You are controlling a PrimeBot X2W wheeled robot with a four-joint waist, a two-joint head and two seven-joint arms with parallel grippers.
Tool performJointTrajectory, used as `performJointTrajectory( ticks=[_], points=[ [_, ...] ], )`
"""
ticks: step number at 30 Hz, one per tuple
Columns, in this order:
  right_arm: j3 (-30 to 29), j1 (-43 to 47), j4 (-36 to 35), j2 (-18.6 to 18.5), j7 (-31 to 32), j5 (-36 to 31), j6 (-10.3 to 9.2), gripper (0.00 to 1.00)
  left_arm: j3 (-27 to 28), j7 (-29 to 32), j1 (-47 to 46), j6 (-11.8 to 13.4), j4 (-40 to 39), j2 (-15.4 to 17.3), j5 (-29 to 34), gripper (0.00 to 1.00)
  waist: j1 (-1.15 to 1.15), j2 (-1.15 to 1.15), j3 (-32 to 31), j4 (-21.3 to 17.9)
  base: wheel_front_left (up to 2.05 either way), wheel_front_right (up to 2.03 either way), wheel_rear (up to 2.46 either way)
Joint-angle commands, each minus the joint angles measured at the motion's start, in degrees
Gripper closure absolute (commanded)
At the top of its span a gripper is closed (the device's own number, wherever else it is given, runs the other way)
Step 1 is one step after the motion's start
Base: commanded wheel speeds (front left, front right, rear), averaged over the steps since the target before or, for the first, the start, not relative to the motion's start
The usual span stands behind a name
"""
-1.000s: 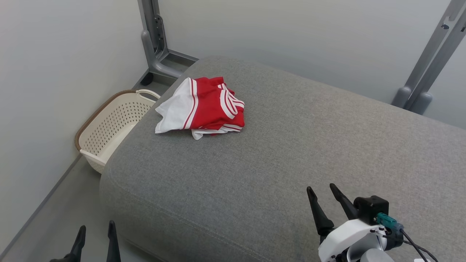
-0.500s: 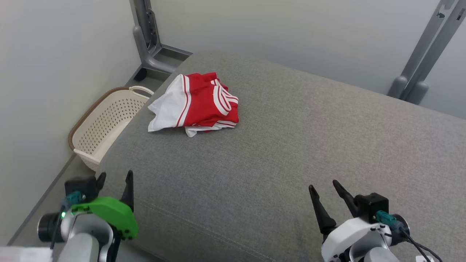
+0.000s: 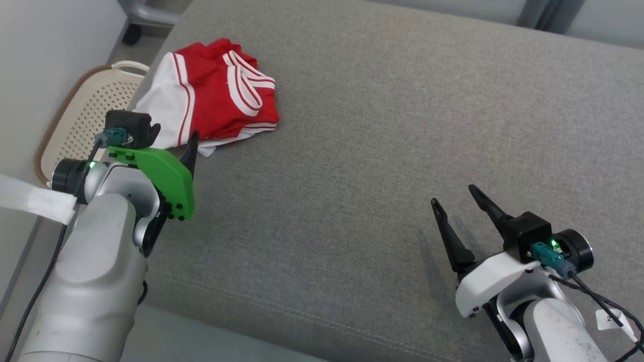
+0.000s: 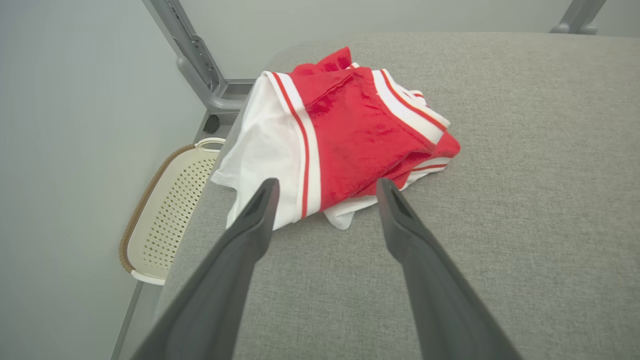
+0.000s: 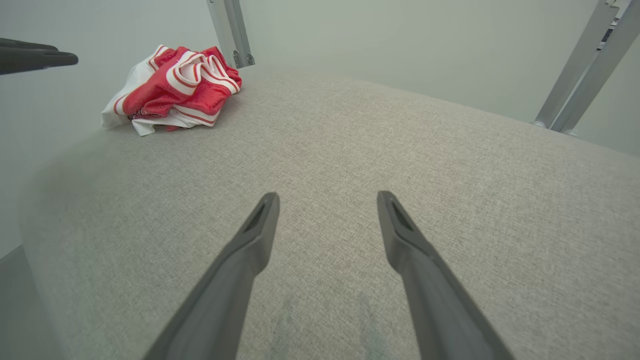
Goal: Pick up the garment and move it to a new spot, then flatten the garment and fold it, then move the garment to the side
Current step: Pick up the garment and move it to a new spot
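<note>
Nearly at garment, left gripper (spread wide) hovers.

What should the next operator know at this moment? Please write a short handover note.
The left tool is open, tips at the near edge of the garment, gripping nothing.
The right tool is open and empty, over bare cushion, far from the garment.
The garment lies crumpled at the cushion's corner, beside the basket.
Done: nothing yet; garment not picked up.
To do: pick up, move, flatten, fold, set aside.
</note>
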Motion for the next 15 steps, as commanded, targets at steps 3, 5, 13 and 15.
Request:
performJointTrajectory(
  ticks=[3,5,13,15],
  points=[
    [-0.7,0.2,-3.0,-0.9,1.2,-0.5,-0.07,0.0,-4.5,0.8,-4.0,-0.1,1.6,1.4,-3.2,0.0,-0.01,0.0,9.5,-5.8,0.0,0.0,0.0],
    [-0.9,0.4,-4.3,-1.1,1.6,-0.6,-0.07,0.0,-6.8,0.7,-5.8,-0.1,2.3,2.0,-5.1,0.0,-0.01,0.0,10.4,-6.1,0.0,0.0,0.0],
    [-0.9,0.4,-6.3,-0.6,2.0,-0.7,-0.07,0.0,-10.0,-1.7,-12.0,0.0,8.5,4.0,-7.0,0.0,-0.01,0.0,12.6,-7.4,0.0,0.0,0.0],
    [-0.7,0.3,-6.4,-0.5,2.0,-0.7,-0.07,0.0,-9.3,-2.9,-13.3,0.9,10.5,3.7,-7.4,0.0,-0.01,0.0,12.9,-7.6,0.0,0.0,0.0]
  ],
)
